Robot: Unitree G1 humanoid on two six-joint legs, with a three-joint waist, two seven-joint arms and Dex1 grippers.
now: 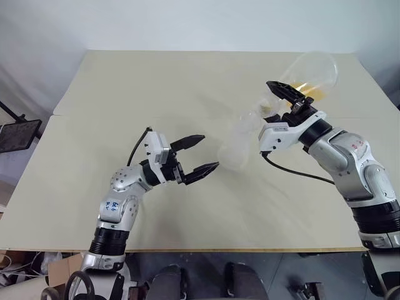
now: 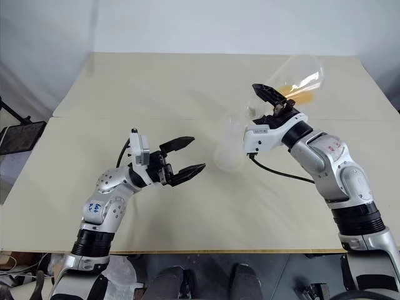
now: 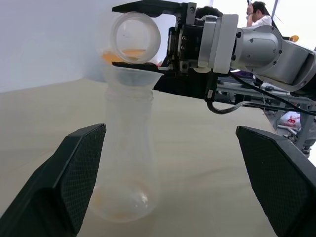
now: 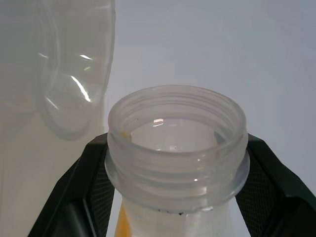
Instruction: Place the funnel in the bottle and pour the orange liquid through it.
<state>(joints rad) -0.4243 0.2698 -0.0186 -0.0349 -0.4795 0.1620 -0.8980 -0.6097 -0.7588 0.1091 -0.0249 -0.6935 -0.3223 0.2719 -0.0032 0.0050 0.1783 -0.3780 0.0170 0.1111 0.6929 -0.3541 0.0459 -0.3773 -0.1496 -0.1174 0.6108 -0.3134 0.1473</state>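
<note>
The clear bottle stands on the table with the small clear funnel seated in its neck. A trace of orange shows at the bottle's bottom. My right gripper is shut on the threaded neck of a clear container. The container is tipped, its mouth just above the funnel. Orange liquid lies along its lower side and at its lip. My left gripper stands open a little to the left of the bottle, touching nothing.
The cream table runs wide to the left and behind, with a seam across its middle. Its front edge is close to me. A dark stand sits off the left side. A person is in the background.
</note>
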